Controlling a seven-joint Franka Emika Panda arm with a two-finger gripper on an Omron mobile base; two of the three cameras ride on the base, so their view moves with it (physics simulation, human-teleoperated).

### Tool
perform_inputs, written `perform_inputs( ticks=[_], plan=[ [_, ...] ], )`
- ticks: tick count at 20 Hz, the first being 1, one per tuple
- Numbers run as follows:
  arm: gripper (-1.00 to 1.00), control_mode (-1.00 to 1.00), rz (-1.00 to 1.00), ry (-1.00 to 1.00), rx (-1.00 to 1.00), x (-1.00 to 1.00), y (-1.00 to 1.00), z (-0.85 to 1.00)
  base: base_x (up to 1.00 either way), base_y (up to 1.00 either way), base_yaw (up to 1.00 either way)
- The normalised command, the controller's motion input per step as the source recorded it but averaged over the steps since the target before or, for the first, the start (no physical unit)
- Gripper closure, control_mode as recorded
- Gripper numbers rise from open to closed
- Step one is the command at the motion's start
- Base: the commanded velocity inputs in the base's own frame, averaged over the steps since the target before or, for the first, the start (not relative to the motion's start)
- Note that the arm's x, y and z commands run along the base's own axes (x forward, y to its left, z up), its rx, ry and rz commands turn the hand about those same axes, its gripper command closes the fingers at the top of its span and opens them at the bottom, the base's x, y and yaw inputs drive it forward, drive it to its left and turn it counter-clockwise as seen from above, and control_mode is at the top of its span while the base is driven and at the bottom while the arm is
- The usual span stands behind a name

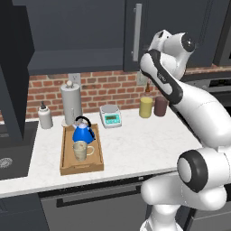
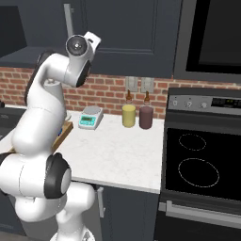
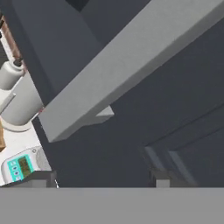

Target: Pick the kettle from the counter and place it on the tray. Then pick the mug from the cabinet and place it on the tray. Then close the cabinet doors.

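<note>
The kettle (image 1: 83, 133) and mug (image 1: 81, 150) are held in the tray (image 1: 67, 166); the arm is raised at a door handle (image 1: 136, 32), the end effector (image 3: 103, 177) spread, grasping nothing.

Bright-blue kettle (image 1: 83, 133), speckled beige mug (image 1: 81, 150)

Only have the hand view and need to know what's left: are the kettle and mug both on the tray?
Observer: Yes, the kettle and the mug both sit in the tray.
Operator: Cabinet doors shut?
Observer: Not both; one cabinet door stands swung open at the left edge of the left base view.
Operator: Anything right of the scale?
Observer: A yellow jar and a dark-red jar, side by side.
</note>
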Motion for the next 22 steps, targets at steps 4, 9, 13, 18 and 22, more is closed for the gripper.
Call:
perform_inputs(
  ticks=[4,9,13,18,22],
  plan=[
    [-1.0,-1.0,0.0,0.18,-0.02,0.27,-0.38,-1.0,0.0,0.0,0.0],
    [-1.0,-1.0,0.0,0.22,-0.04,0.31,-0.35,-1.0,0.0,0.0,0.0],
    [-1.0,-1.0,0.0,0.2,-0.04,0.18,-0.39,-1.0,0.0,0.0,0.0],
    [-1.0,-1.0,0.0,0.1,-0.03,-0.22,-0.43,-0.95,0.0,0.0,0.0],
    [-1.0,-1.0,0.0,-0.21,0.05,-0.99,-0.47,-0.3,0.0,0.0,0.0]
  ],
)
